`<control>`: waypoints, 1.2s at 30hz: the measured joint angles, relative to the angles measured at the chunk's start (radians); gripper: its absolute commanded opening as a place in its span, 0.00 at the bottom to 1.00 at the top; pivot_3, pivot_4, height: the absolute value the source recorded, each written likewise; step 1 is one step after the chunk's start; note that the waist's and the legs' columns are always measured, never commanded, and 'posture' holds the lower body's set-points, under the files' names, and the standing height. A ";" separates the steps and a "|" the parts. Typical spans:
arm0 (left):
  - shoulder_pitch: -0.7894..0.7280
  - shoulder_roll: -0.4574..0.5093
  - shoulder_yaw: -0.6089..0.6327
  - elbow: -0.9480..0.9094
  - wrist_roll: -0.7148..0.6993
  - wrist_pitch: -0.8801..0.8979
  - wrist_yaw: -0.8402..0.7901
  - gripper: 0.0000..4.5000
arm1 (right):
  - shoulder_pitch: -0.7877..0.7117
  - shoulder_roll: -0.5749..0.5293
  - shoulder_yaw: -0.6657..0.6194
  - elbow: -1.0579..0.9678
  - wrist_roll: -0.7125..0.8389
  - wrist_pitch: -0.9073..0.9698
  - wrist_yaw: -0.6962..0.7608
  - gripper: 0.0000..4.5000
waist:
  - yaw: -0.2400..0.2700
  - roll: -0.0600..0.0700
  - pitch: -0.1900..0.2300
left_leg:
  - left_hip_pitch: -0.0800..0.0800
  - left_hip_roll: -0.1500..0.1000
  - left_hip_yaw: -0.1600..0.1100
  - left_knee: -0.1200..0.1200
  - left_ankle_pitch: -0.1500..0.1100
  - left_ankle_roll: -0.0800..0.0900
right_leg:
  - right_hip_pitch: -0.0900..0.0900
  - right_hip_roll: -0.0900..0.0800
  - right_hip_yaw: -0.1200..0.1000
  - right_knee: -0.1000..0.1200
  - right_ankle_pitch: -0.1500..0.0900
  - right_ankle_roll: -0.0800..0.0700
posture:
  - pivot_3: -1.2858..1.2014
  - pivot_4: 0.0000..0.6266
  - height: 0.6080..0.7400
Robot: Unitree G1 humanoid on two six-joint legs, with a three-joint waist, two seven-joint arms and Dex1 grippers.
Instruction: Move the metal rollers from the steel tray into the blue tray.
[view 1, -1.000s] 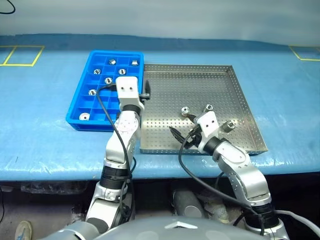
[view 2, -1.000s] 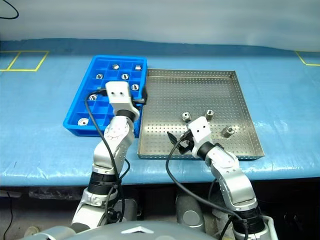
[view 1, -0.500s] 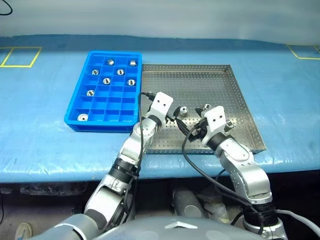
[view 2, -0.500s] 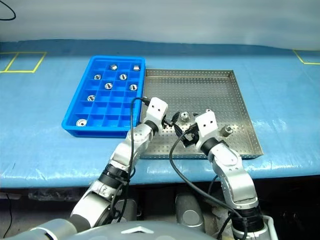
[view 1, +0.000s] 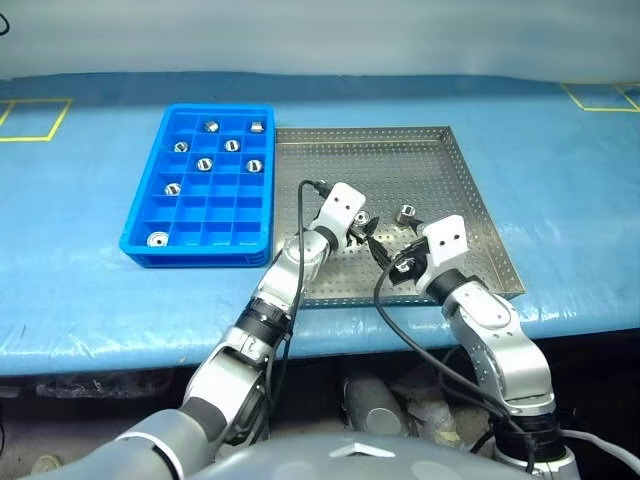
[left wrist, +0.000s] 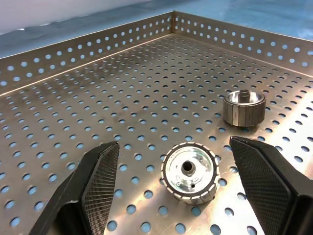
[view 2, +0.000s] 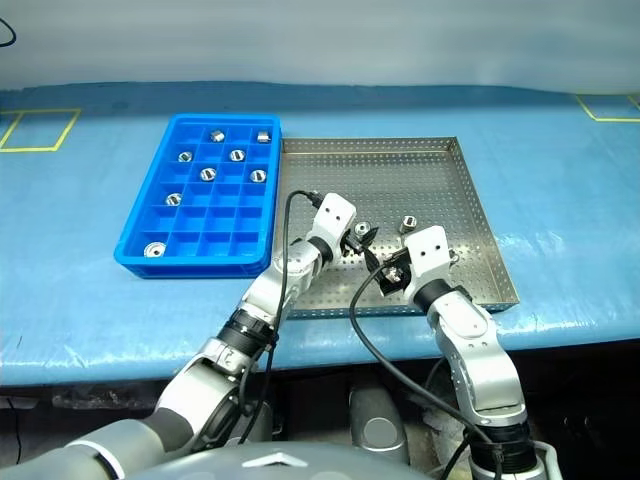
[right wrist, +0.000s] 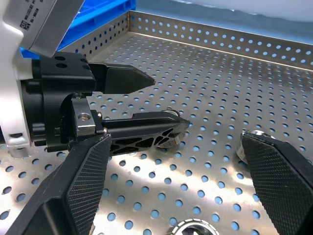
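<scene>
One metal roller (left wrist: 190, 172) lies on the steel tray (left wrist: 98, 98) between the left gripper's (left wrist: 182, 181) spread fingers, untouched. The right gripper (right wrist: 176, 196) hovers just beside it, released too.

Around my work: blue covering, yellow tape, pale wall

I stand before a table spread with a blue plastic sheet (view 1: 80, 290), lightly wrinkled and glossy, which hangs over the near edge. A yellow tape outline (view 1: 30, 120) marks a rectangle on the sheet far off to my left, and a second yellow tape outline (view 1: 600, 97) sits at the far right corner. Behind the table I see a pale grey wall (view 1: 320, 35). A thin black cable (view 2: 5, 30) curls against that wall at the upper left.
</scene>
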 measured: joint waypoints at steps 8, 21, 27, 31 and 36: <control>-0.022 -0.003 -0.012 0.141 0.025 -0.004 -0.006 0.88 | -0.001 0.005 0.042 -0.024 -0.003 0.000 0.003 1.00 | -0.017 0.001 -0.001 | 0.001 0.000 0.000 0.000 0.000 0.000 | 0.001 0.000 0.000 0.000 0.000 0.000 | 0.43 0.24 1.00; -0.023 -0.003 0.019 0.147 0.014 -0.026 0.048 0.36 | 0.003 0.005 0.044 -0.024 -0.004 -0.001 0.001 1.00 | -0.023 0.002 -0.001 | 0.002 0.000 0.000 0.000 0.000 0.000 | 0.001 0.000 0.001 0.000 0.000 0.000 | 0.43 0.24 1.00; -0.001 -0.008 0.044 0.140 0.008 -0.057 0.103 0.36 | 0.003 0.005 0.045 -0.023 -0.004 -0.001 0.001 1.00 | -0.023 0.002 -0.001 | 0.001 0.000 0.000 -0.001 0.000 0.000 | 0.001 0.000 0.001 0.000 0.000 0.000 | 0.43 0.24 1.00; 0.064 -0.036 0.055 0.069 0.019 -0.069 0.182 0.36 | 0.003 0.007 0.048 -0.023 -0.005 -0.003 0.001 1.00 | -0.022 0.002 -0.001 | 0.000 0.000 0.000 -0.001 0.000 0.000 | 0.000 0.000 0.001 0.000 0.000 0.002 | 0.44 0.24 1.00; 0.133 -0.065 0.109 -0.111 0.049 -0.065 0.369 0.36 | 0.002 0.008 0.055 -0.019 -0.005 -0.006 0.002 1.00 | -0.021 0.001 -0.001 | 0.000 0.000 0.000 -0.001 0.000 0.001 | -0.001 0.000 0.001 0.001 0.001 0.002 | 0.45 0.24 1.00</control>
